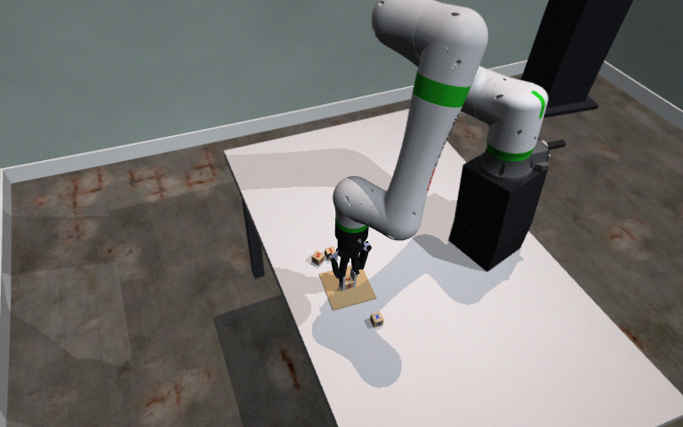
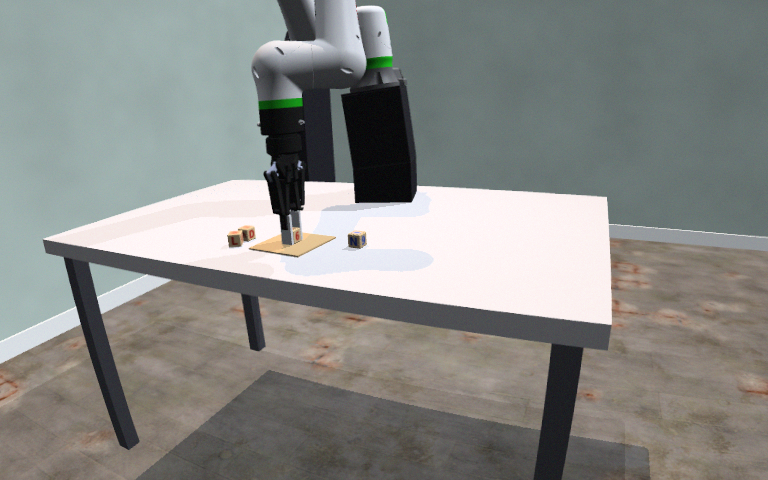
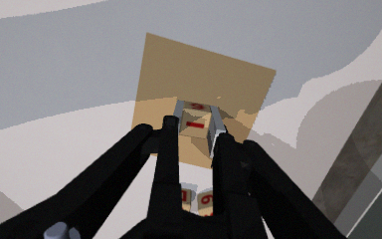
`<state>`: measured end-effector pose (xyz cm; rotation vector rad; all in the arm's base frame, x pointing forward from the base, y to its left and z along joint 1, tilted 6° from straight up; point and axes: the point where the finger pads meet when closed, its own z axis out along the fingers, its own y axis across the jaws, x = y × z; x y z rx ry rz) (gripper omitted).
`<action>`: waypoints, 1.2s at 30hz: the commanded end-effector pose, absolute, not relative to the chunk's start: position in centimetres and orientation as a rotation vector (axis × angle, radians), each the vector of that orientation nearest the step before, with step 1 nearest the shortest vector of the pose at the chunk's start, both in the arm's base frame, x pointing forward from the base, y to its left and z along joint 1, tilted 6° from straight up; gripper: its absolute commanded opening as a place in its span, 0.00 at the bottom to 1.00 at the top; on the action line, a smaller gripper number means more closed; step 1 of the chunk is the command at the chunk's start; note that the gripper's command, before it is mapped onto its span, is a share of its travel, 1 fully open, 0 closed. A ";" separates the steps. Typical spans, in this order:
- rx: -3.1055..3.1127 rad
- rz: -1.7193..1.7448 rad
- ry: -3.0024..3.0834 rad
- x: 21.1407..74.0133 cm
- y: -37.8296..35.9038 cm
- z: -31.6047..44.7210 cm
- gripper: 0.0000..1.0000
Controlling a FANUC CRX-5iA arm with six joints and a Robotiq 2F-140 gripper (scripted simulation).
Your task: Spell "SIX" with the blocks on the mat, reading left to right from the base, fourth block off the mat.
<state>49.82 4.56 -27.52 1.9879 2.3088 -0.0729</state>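
The gripper points downward, its fingers narrowed onto the I block, which is held between the two pads at the mat. The block's top face bears a red I; a red numeral marks one side face. The mat lies flat on the table. The S block and the fourth block are located off the mat, close together, on the robot's right; the latter's top letter is too small to confirm. The X block — blue letter uppermost — is positioned off the mat on the robot's left.
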 end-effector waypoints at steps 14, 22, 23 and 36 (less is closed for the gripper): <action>1.988 -0.073 2.309 49.8 4.6 -27.5 0.28; 1.988 -0.073 2.309 49.8 4.6 -27.4 0.28; 1.988 -0.073 2.309 49.8 4.6 -27.3 0.28; 1.988 -0.073 2.309 49.7 5.0 -23.1 0.28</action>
